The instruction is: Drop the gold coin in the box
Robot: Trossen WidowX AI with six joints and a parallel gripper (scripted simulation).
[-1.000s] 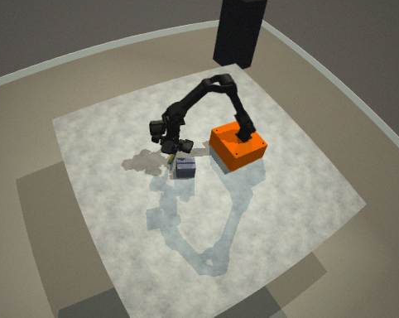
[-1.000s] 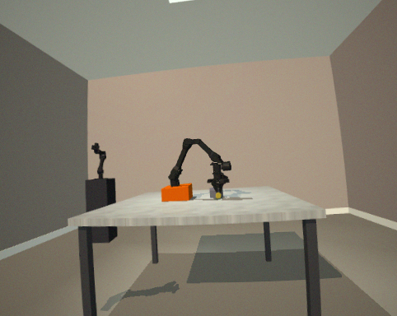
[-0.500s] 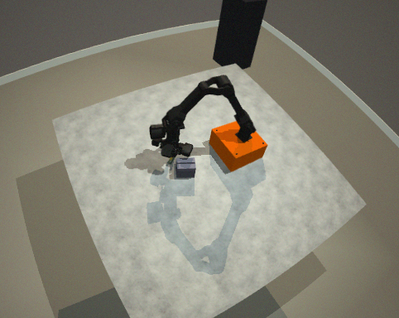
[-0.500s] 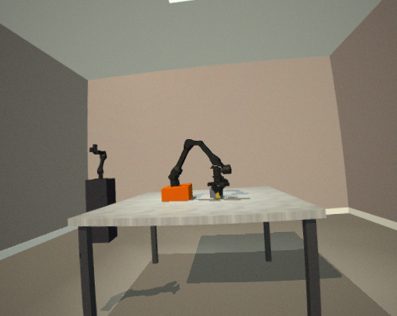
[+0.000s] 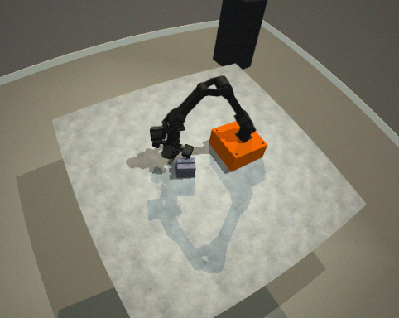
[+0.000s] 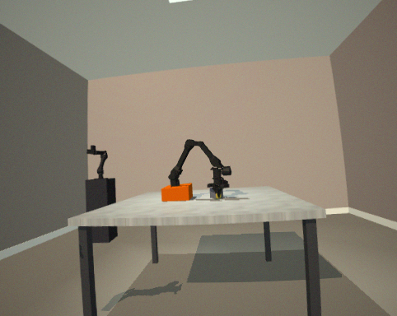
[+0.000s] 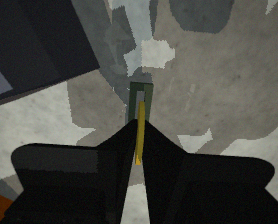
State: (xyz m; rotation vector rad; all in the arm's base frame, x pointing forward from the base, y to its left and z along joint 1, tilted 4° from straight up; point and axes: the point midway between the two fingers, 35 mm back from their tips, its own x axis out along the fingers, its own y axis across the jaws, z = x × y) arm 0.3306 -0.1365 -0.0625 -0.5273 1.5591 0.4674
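Observation:
The gold coin (image 7: 140, 137) (image 6: 218, 195) stands on edge, seen as a thin yellow strip in the wrist view. Its far end is at the dark-green holder (image 7: 132, 100), whose outline shows just beyond the fingertips. My gripper (image 7: 139, 124) (image 5: 170, 160) points down, low over the table, shut on the coin with one black finger on each side. Whether the coin still rests in the holder's groove cannot be told. The closed grey box (image 5: 186, 171) (image 7: 45, 45) stands close beside the gripper; the slot line shows across its lid in the top view.
The orange base block (image 5: 240, 146) (image 6: 177, 192) carries the arm, to the right of the grey box in the top view. The pale table top (image 5: 277, 210) lies under everything. A dark pedestal (image 5: 239, 30) with another arm stands beyond the table edge.

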